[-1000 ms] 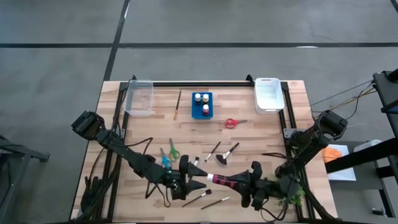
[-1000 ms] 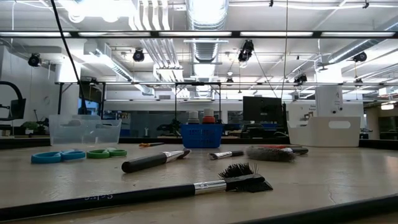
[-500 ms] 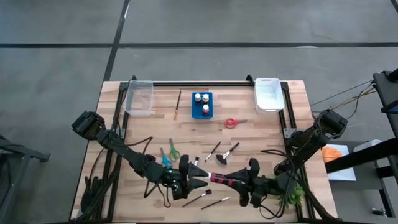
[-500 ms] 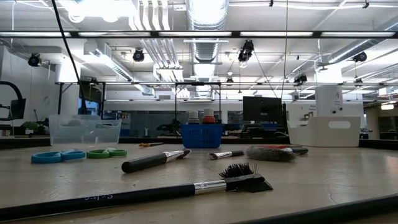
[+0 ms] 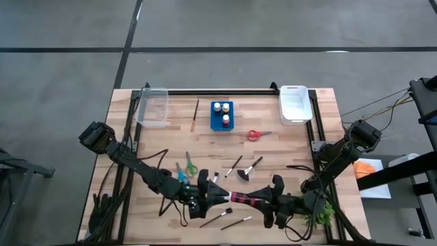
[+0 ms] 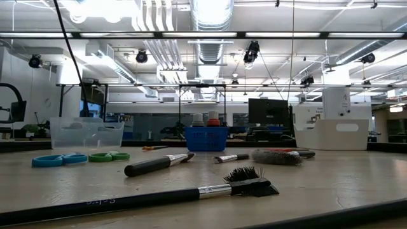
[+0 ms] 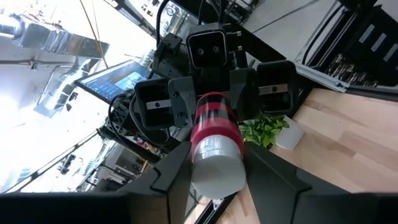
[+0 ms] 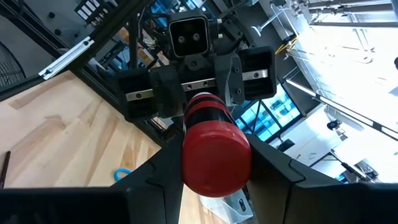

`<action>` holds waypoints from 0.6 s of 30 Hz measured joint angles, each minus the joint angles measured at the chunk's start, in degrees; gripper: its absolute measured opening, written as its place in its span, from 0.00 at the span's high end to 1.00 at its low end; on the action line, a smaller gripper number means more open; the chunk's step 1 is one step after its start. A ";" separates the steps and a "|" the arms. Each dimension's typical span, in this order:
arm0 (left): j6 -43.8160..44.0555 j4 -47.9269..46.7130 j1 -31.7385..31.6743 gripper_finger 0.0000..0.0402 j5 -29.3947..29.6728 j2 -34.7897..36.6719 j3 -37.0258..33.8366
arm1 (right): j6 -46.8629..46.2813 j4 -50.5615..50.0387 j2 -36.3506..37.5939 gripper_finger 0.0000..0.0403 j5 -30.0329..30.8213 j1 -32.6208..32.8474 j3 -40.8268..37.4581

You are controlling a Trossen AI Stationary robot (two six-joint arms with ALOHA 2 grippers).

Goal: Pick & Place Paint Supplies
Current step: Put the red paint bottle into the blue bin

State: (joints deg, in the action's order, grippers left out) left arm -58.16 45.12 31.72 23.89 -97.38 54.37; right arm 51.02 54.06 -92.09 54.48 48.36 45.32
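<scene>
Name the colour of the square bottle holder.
Blue; the bottle holder shows best in the high view.

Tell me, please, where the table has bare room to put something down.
Bare: the patch between the clear bin and the green scissors; the patch right of the red scissors, below the white bin. Crowded: the middle front, with brushes and both grippers.

The desk (image 5: 287, 140) is showing pale wooden planks with visible grain and a smooth, faintly sheened finish. The paint bottle (image 7: 214, 143) is looking like smooth plastic, its red banded body glossy and its white end matt; in the right wrist view its red end (image 8: 216, 158) is catching a soft shine. Beside the blue plastic bottle holder (image 5: 222, 114), a clear plastic bin (image 5: 152, 107) is looking see-through and glossy, a white bin (image 5: 295, 104) opaque and matt. The gripper fingers (image 7: 171, 171) are appearing matt black.
</scene>
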 joint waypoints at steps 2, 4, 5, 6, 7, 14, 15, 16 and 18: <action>0.61 -0.30 -0.35 0.63 -0.45 0.00 0.00 | -0.09 -0.02 0.00 0.67 -0.48 -0.07 0.00; 1.53 -0.61 -0.80 0.63 -1.51 0.00 0.00 | -0.09 -0.09 0.00 0.67 -0.53 -0.07 0.00; 1.60 -0.70 -0.91 0.63 -1.98 0.00 0.00 | -0.09 -0.07 0.00 0.67 -0.52 -0.07 0.00; 1.62 -0.78 -0.98 0.63 -2.09 0.00 0.00 | -0.08 -0.07 0.00 0.67 -0.53 -0.07 0.00; 1.62 -0.82 -0.98 0.63 -2.09 0.00 0.00 | -0.08 -0.08 0.00 0.67 -0.55 -0.07 0.00; 1.65 -1.24 -0.96 0.70 -2.14 0.00 0.00 | -0.07 -0.32 0.00 0.67 -0.72 -0.04 0.00; 1.83 -1.24 -0.96 0.70 -2.14 0.00 0.00 | -0.08 -0.50 0.00 0.67 -0.72 -0.04 0.00; 2.21 -1.36 -0.96 0.70 -2.14 0.00 0.00 | -0.14 -0.79 0.00 0.67 -0.71 -0.04 0.00; 2.44 -1.43 -0.96 0.70 -2.08 0.00 0.00 | -0.28 -1.17 0.00 0.67 -0.63 -0.02 0.00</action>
State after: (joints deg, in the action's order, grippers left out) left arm -55.72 43.69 30.76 21.81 -97.38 54.37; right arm 50.74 52.90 -92.09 53.84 48.33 45.32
